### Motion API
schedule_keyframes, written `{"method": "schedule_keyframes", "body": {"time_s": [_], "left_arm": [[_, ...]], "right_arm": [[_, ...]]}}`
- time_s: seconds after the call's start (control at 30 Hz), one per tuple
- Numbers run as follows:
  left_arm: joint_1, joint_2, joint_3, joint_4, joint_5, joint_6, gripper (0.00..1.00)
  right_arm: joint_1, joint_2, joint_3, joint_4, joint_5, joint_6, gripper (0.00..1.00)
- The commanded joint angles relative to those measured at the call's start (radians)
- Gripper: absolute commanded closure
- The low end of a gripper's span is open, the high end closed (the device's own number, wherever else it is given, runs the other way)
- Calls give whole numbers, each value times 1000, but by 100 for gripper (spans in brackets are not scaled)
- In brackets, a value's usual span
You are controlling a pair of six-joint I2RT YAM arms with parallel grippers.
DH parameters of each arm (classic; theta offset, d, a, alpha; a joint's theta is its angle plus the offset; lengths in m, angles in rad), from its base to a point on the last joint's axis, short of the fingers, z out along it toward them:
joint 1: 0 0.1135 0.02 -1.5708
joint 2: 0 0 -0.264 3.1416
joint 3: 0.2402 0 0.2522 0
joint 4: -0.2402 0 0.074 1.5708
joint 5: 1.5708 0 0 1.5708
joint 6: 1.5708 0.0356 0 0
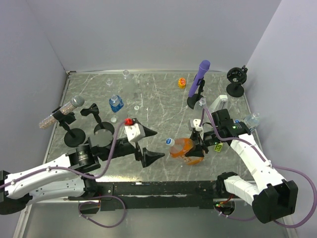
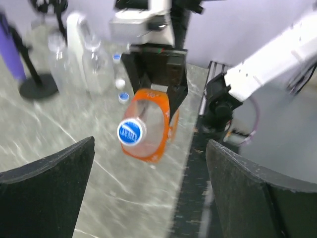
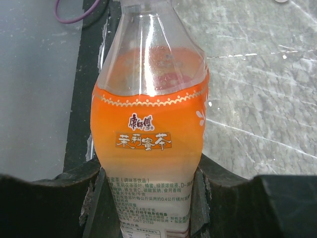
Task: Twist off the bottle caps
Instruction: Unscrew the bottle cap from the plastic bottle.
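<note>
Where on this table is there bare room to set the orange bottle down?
Bare marble lies mid-table between the blue-label bottle and the purple microphone. Crowded: the black stands at left, clear bottles at right.

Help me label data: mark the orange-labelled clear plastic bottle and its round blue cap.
orange-labelled clear plastic bottle [image 3: 148,134]: right wrist view, orange label.
round blue cap [image 2: 131,132]: left wrist view, top face.

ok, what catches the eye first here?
First the orange bottle, held sideways by the right gripper near the front edge of the table, its blue cap facing the left gripper, which is wide open just short of it. A purple microphone stands at the back right.
</note>
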Motion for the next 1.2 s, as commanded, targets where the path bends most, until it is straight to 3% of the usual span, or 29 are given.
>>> {"method": "schedule_keyframes", "body": {"time_s": [0.0, 0.07, 0.27, 0.47, 0.63, 0.97, 1.17], "left_arm": [[8, 77, 23, 74, 154, 325, 2], [15, 126, 49, 63, 186, 355, 1], [31, 239, 108, 29, 232, 396, 15], [78, 253, 114, 51, 284, 384, 26], [108, 253, 105, 45, 327, 366, 48], [118, 289, 126, 20, 355, 373, 45], [124, 309, 143, 2, 364, 378, 51]], "right_arm": [[4, -6, 11, -19, -49, -57, 81], [4, -4, 12, -23, -51, -64, 81], [4, -4, 12, -25, -54, -64, 81], [4, 1, 14, -28, -54, -64, 81], [4, -1, 14, -28, -54, -64, 81], [4, 4, 14, -29, -55, -66, 81], [4, 4, 14, -31, -55, -66, 81]]}}
